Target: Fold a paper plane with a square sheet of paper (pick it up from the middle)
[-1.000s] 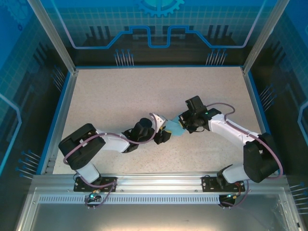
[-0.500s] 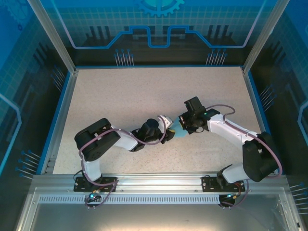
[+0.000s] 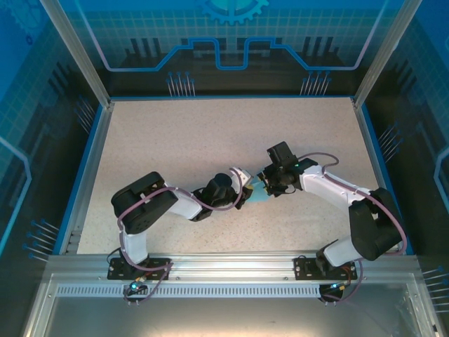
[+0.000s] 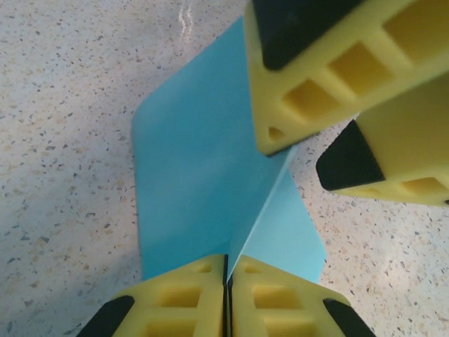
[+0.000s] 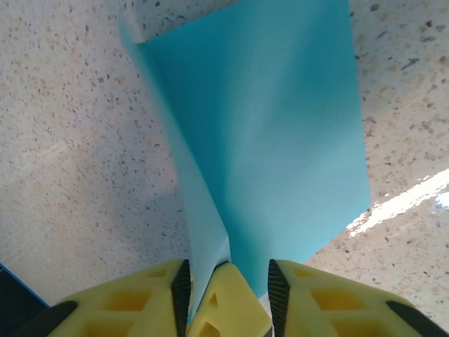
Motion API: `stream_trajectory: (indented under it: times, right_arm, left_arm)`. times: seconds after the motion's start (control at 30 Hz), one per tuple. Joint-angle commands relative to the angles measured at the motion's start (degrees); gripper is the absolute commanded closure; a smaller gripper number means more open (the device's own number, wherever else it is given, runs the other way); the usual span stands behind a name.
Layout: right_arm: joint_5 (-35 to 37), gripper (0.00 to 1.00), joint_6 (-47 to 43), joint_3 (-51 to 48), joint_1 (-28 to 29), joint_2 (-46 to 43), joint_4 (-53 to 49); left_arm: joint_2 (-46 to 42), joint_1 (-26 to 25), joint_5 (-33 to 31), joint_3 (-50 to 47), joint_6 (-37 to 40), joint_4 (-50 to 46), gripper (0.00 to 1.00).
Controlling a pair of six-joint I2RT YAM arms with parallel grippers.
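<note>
Left end effector (image 4: 226,261) closed onto sheet (image 4: 186,165) crease; right end effector (image 5: 228,272) parted, astride.

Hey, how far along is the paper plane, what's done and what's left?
Done: the blue sheet is folded once down the middle, its crease raised like a tent ridge. In hand: the left claw is shut on that crease at one end; the right claw, at the other end, stands open around it. Left: no pointed nose or wings show yet, so most of the folding probably remains.
</note>
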Motion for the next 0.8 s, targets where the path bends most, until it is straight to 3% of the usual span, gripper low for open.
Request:
stream_trajectory:
  times: [0.0, 0.13, 0.27, 0.5, 0.77]
  right_arm:
    - [-0.9, 0.5, -7.6, 1.3, -1.4, -0.9, -1.1]
    - [-4.0, 0.35, -20.6, 0.7, -3.4, -0.9, 0.8]
    - [-9.3, 0.32, -31.7, -0.7, -5.3, -1.7, 6.3]
    - [-12.7, 0.31, -43.6, -6.0, -6.4, -6.3, 10.7]
    - [-16.6, 0.4, -44.9, -12.5, -7.6, -5.5, 16.8]
  left_arm:
    - [0.5, -0.4, 0.3, -0.2, -4.7, 1.1, 0.89]
    - [-0.2, -0.3, 1.6, 0.1, -10.2, -1.0, 0.91]
    - [-1.1, 0.2, 2.6, 0.1, -15.8, -2.9, 0.92]
    - [-1.5, 2.4, 6.2, -1.2, -25.9, -1.8, 0.93]
    - [-1.3, 4.1, 8.7, -2.7, -35.2, 2.2, 0.92]
